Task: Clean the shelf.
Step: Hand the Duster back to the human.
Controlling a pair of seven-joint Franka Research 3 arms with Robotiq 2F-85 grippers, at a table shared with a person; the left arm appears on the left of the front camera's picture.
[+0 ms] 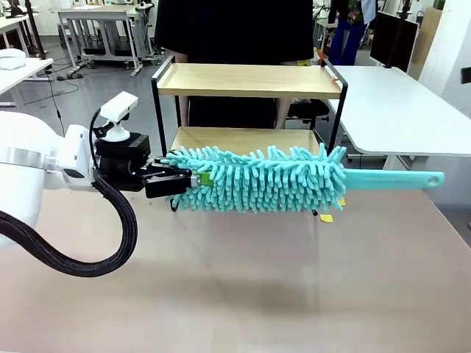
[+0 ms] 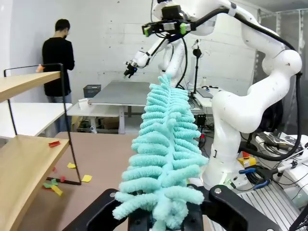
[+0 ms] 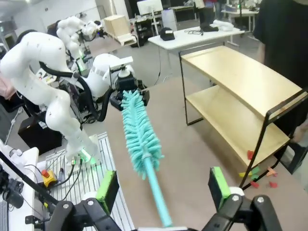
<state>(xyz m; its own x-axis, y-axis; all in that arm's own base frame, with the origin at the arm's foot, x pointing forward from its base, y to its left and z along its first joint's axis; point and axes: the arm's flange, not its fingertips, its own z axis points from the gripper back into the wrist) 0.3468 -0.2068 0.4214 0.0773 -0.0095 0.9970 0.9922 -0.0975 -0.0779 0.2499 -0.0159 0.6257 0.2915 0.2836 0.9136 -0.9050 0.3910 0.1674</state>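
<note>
Duster (image 1: 268, 179) front and centre: the left gripper (image 1: 176, 181) is clamped tight on the fluffy teal head's end, holding it level in front of the shelf (image 1: 250, 81), with the handle (image 1: 394, 179) pointing off toward three o'clock in the front view. That shelf stands at twelve o'clock on the brown table (image 1: 243, 287), a person (image 1: 235, 29) right behind it, and small coloured scraps (image 2: 53, 183) lie around its legs. Over on the right wrist view, the right gripper (image 3: 163, 185) has its green pads (image 3: 217, 185) spread wide and holds nothing, the teal handle's tip just below it.
</note>
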